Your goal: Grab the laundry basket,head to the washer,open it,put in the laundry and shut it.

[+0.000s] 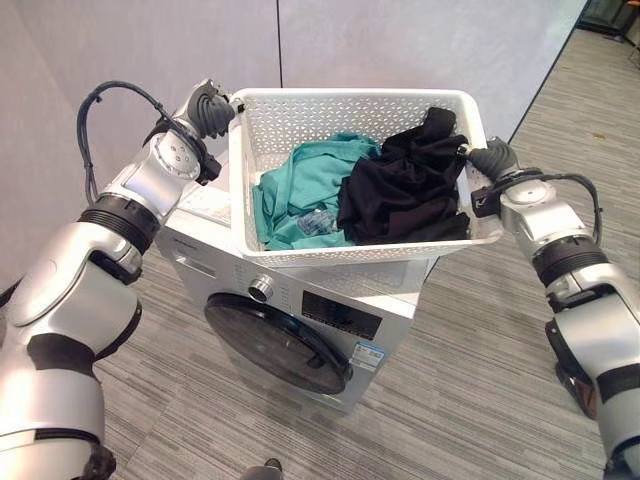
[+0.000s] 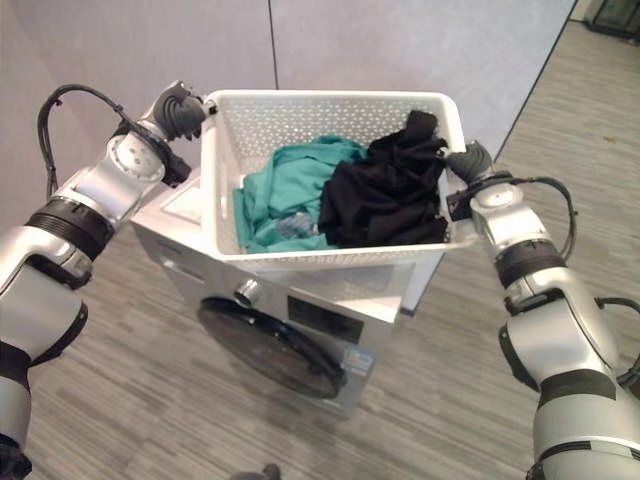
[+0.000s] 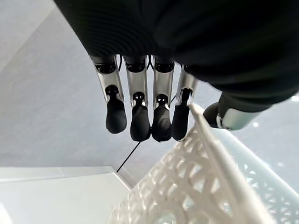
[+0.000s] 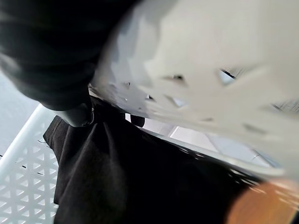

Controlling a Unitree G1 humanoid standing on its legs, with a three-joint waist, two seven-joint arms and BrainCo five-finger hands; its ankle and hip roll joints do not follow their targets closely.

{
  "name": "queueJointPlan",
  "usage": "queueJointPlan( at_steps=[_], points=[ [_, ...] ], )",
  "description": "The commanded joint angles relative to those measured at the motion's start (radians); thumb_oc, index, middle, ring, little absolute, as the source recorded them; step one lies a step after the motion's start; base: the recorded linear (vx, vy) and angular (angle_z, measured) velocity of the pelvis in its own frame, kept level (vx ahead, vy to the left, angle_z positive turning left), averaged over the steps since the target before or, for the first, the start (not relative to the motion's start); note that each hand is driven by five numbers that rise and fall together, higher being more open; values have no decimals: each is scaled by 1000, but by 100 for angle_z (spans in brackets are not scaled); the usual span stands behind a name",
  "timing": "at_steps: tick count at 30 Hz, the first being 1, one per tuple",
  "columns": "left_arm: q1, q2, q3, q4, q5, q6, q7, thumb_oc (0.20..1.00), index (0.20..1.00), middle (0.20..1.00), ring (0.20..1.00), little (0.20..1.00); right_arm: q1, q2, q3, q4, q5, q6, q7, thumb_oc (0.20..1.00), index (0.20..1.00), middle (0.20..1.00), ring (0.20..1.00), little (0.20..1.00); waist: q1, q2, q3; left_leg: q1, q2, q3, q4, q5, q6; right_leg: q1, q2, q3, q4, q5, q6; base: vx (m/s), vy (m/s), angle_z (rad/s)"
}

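Two head views looking steeply down from close above, set slightly apart, sharing the white basket, the washer and grey floor, left wrist view very near along the left hand at the basket rim, right wrist view pressed against basket wall and black cloth

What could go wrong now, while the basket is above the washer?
The laundry basket overhangs the washer top towards the right, so it might tip if released. The left hand pinches only its rim, a grip that may slip. The black garment drapes by the right hand and might snag.
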Motion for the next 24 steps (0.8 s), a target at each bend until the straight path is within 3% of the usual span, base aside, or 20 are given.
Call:
queueJointPlan(
  at_steps=[1, 13, 14, 16, 17, 18, 19, 24],
  points=[
    [-96, -48, 2, 4, 19, -58, -13, 200, 200, 200, 200, 200, -72, -12, -9, 50, 12, -38, -2, 200, 200, 200, 200, 200, 20, 33, 33, 8, 26, -46, -85, 5, 23, 16, -45, -14, 25, 1, 103, 10, 39, -2],
    [-167, -83, -14, 40, 11, -67, -1, 200, 200, 200, 200, 200, -143, -16, 31, 41, 14, -46, -14, 200, 200, 200, 200, 200, -2, 21, 89, -130, 12, -48, -76, 30, 20, -88, -58, -17, -21, 46, 109, -51, 16, -1],
    [-173, -87, -14, 47, 13, -67, 3, 332, 332, 332, 332, 332, -152, -18, 33, 45, 13, -46, -15, 200, 200, 200, 200, 200, -5, 19, 91, -147, 10, -48, -67, 27, 20, -97, -58, -17, -24, 49, 109, -60, 9, -1],
    [-211, -106, -20, 110, 33, -70, 18, 1000, 1000, 1000, 1000, 1000, -204, -20, 56, 111, 1, -44, -15, 200, 200, 200, 200, 200, -15, 11, 96, -179, 7, -51, -45, 22, 18, -113, -61, -10, -31, 63, 109, -69, 1, 2],
    [-243, -118, -31, 149, 42, -72, 27, 1000, 1000, 1000, 1000, 1000, -241, -13, 66, 159, 6, -43, -15, 200, 200, 200, 200, 200, -20, 11, 96, -187, 7, -49, -40, 21, 16, -117, -60, -8, -34, 68, 109, -62, 6, 3],
    [-287, -140, -48, 229, 48, -73, 26, 1000, 1000, 1000, 1000, 1000, -321, 6, 81, 250, 21, -45, -21, 696, 696, 696, 696, 696, -29, 12, 92, -192, 11, -47, -38, 17, 12, -122, -58, -3, -35, 74, 109, -33, 12, 2],
    [-290, -140, -49, 230, 48, -74, 26, 1000, 1000, 1000, 1000, 1000, -324, 6, 83, 252, 21, -46, -20, 1000, 1000, 1000, 1000, 1000, -30, 10, 91, -196, 8, -47, -39, 21, 14, -126, -60, -3, -36, 77, 109, 0, 0, 0],
    [-376, -176, -54, 313, 86, -82, 84, 1000, 1000, 1000, 1000, 1000, -411, 32, 95, 381, 32, -49, -26, 1000, 1000, 1000, 1000, 1000, -42, 7, 88, -198, 10, -44, -38, 18, 9, -130, -58, -1, -34, 73, 109, -2, 1, 1]
  ],
)
